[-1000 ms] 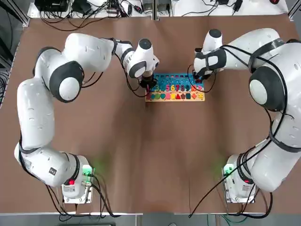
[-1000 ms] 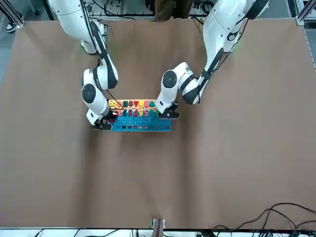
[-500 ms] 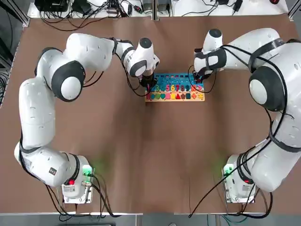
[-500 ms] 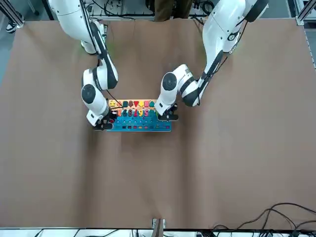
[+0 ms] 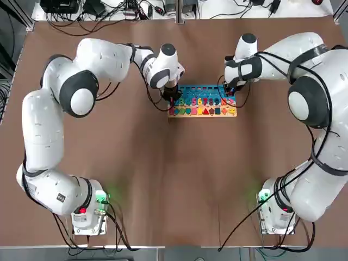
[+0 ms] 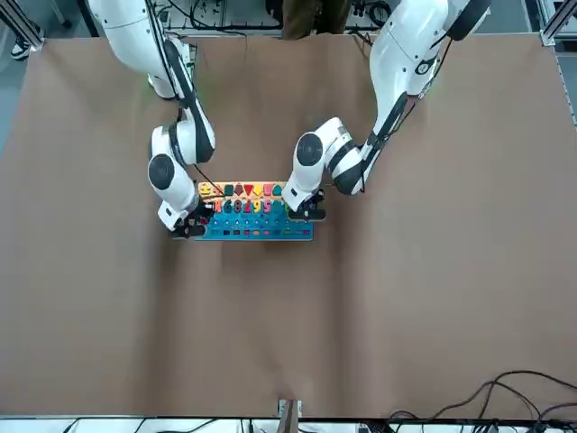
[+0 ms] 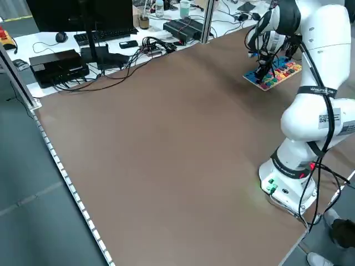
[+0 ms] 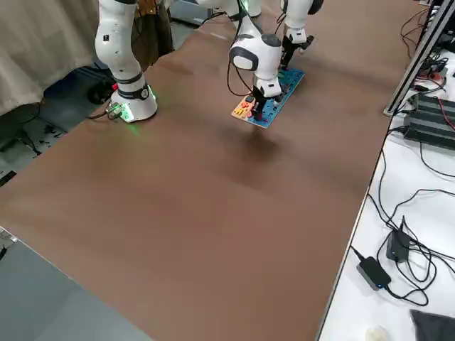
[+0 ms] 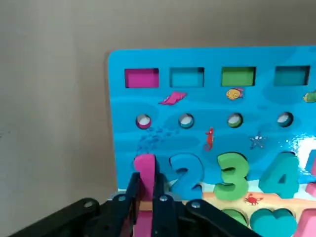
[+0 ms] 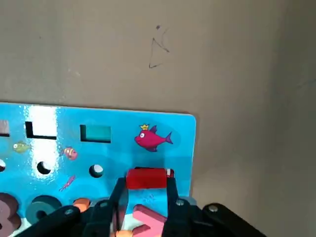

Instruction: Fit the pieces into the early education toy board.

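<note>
— Two grippers sit at the board; where exactly is it?

— The early education toy board (image 5: 202, 101) lies flat on the brown table (image 5: 163, 179), just above the middle of the top view. Its blue part is toward the upper edge of that frame and its pale wooden strip toward the lower edge. Rows of coloured numbers and shapes fill it.

— And the left gripper?

— The left gripper (image 5: 173, 97) stands over the board's left end in the top view, and at the right end of the board in the front view (image 6: 305, 209). In the left wrist view its fingers (image 9: 132, 190) are closed on a pink piece (image 9: 144, 173), a pink number one held upright, right beside the blue two (image 9: 182, 174) and down at the number row.

— Is that piece seated in its slot?

— I cannot tell; the fingers cover its lower part.

— What about the right gripper?

— The right gripper (image 5: 229, 93) is over the board's upper right corner in the top view, and at the left end of the board in the front view (image 6: 187, 225). In the right wrist view its fingers (image 10: 118, 195) clamp a small red piece (image 10: 147, 178), held level just above the blue surface, below the printed magenta fish (image 10: 153, 138).

— Any other pieces?

— Another pink piece (image 10: 148, 219) shows between the right fingers, lower in that wrist frame, partly hidden.
</note>
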You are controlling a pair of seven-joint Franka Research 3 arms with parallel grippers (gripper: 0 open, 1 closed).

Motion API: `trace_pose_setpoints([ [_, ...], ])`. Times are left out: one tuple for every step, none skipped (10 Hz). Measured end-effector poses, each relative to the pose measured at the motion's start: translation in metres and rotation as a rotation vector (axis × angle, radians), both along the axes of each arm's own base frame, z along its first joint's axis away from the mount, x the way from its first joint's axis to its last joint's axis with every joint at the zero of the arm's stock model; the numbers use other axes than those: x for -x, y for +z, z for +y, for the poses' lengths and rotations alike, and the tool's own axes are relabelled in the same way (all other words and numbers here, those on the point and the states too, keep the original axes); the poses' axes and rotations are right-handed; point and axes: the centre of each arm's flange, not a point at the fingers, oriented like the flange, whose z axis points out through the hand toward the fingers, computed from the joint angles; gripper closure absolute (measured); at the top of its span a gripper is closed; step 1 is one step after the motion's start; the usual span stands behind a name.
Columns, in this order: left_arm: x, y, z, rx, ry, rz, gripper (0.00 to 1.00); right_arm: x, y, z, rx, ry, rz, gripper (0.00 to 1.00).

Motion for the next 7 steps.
trace_pose_setpoints([
  [0.0,0.0,0.0,0.0,0.0,0.0,0.86,-0.0001,0.0,-0.0004,0.0,0.0,0.001,0.64],
  [-0.0001,0.0,0.0001,0.0,0.0,0.0,0.85,-0.0001,-0.0001,-0.0006,0.0,0.0,0.001,0.64],
  [-0.0005,-0.0001,0.0005,-0.001,0.001,0.0,0.81,-0.0001,-0.0001,-0.0008,0.001,-0.001,0.001,0.64],
  [-0.0009,-0.0001,0.0007,-0.001,0.002,0.0,0.79,-0.0001,-0.0001,-0.0009,0.001,-0.001,0.001,0.64],
  [-0.0011,-0.0001,0.001,-0.002,0.002,0.0,0.79,0.0,-0.0002,-0.0012,0.001,-0.001,0.001,0.64],
  [-0.0012,-0.0001,0.0011,-0.002,0.002,0.0,0.79,0.0,-0.0003,-0.0016,0.001,-0.002,0.001,0.64],
  [-0.0012,0.0,0.0011,-0.002,0.002,0.0,0.79,0.0,-0.0004,-0.0019,0.001,-0.002,0.001,0.64],
])
